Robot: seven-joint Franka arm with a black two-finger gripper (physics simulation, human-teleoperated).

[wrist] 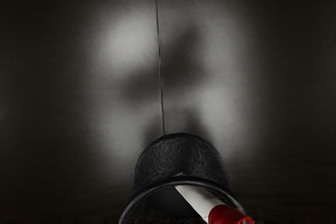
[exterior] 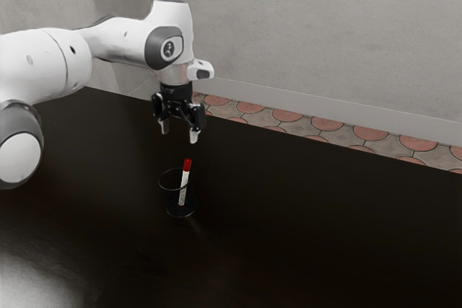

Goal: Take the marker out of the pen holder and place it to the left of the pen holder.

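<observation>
Above the pen holder (wrist: 176, 158), hovering with gripper (exterior: 179, 136) spread apart. Seeing the marker (exterior: 184, 187) aslant inside, with red cap (exterior: 188, 165) uppermost.

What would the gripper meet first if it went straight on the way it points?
Probably the marker's red cap, which stands above the pen holder's rim, below the open gripper; depth is hard to judge, so the rim might come first.
</observation>
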